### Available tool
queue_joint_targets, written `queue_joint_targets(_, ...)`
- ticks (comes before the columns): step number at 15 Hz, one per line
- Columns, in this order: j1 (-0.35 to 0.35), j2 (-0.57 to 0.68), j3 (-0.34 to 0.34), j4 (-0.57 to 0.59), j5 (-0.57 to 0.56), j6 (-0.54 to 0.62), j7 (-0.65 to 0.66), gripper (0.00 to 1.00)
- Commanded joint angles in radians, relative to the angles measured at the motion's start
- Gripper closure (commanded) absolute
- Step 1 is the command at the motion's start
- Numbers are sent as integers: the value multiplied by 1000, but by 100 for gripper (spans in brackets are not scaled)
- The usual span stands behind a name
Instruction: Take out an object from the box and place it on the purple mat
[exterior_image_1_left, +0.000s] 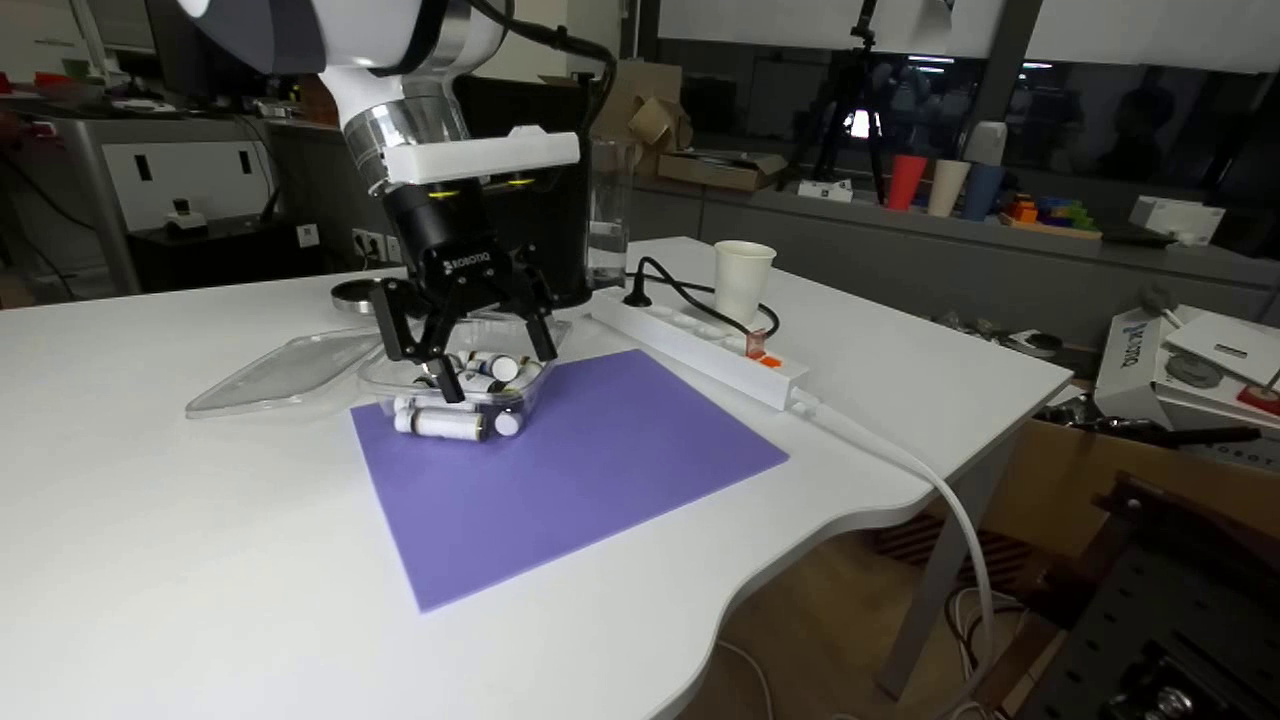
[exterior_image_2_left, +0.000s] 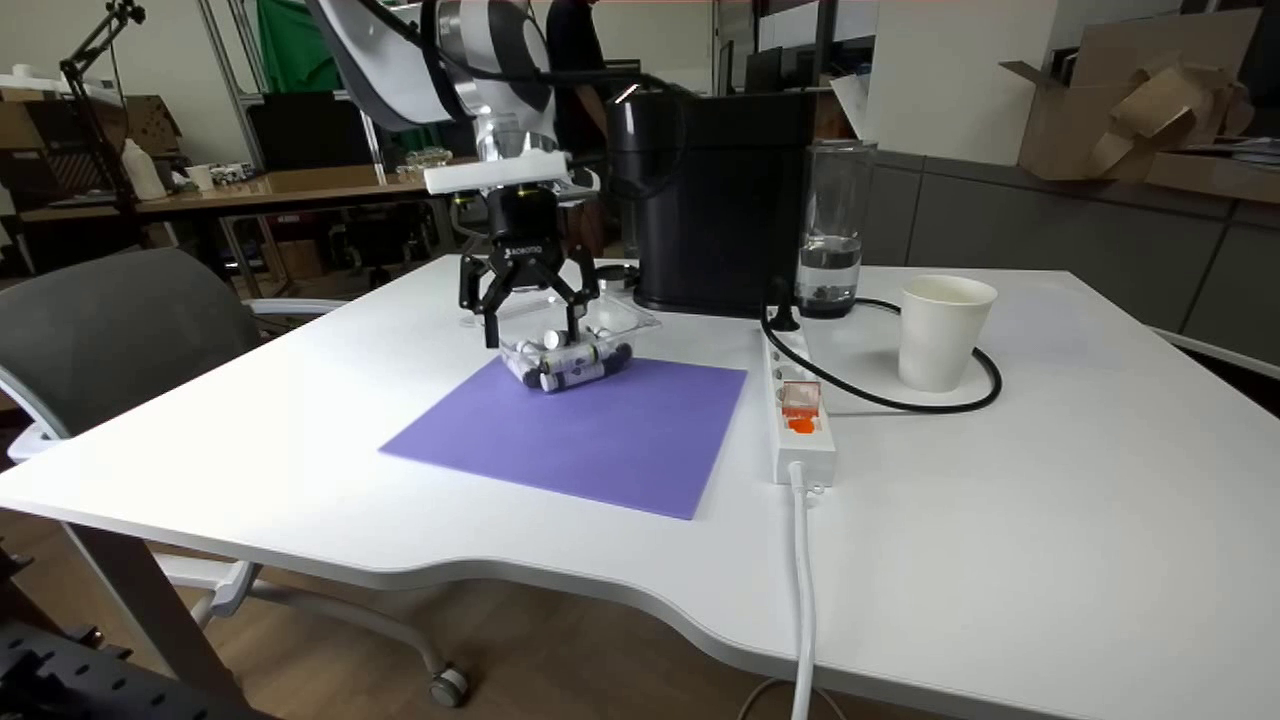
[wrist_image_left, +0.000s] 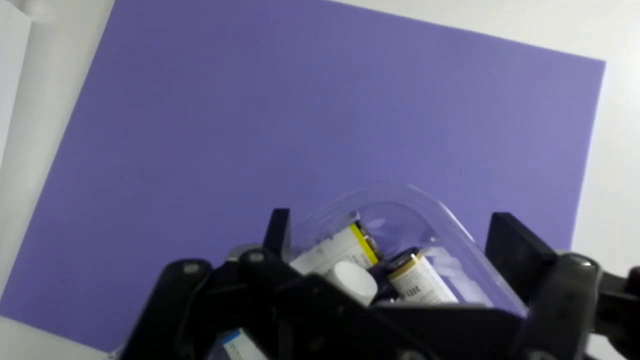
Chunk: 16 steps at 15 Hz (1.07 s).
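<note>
Looks like a robotics lab, part office. Robot arm (exterior_image_1_left: 350, 35) hangs over a white table (exterior_image_1_left: 230, 560). Tripod (exterior_image_1_left: 836, 130) in front of dark window panes (exterior_image_1_left: 735, 95). Lettered white carton (exterior_image_1_left: 1165, 400) near the table; open cardboard box (exterior_image_2_left: 1055, 135), crumpled brown paper (exterior_image_2_left: 1165, 110) with it. Wheeled office chair (exterior_image_2_left: 130, 335) beside the table. Behind, a long wooden-topped bench (exterior_image_2_left: 250, 194); a person (exterior_image_2_left: 572, 70), partly hidden.

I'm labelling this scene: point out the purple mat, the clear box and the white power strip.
Purple mat (exterior_image_1_left: 580, 475), in an exterior view: bare middle.
Clear box (wrist_image_left: 462, 240), in the wrist view: rim.
White power strip (exterior_image_1_left: 700, 356), in an exterior view: side wall.
</note>
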<state>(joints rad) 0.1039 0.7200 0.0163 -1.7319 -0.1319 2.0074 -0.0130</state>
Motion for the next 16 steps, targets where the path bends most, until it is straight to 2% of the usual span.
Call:
queue_joint_targets(1,-23,-52,18,-40,21,89,-21,0)
queue_joint_targets(7,-39,-76,14,-61,32,170,-34,0)
queue_joint_targets(16,-59,-69,9,-75,43,197,-23,0)
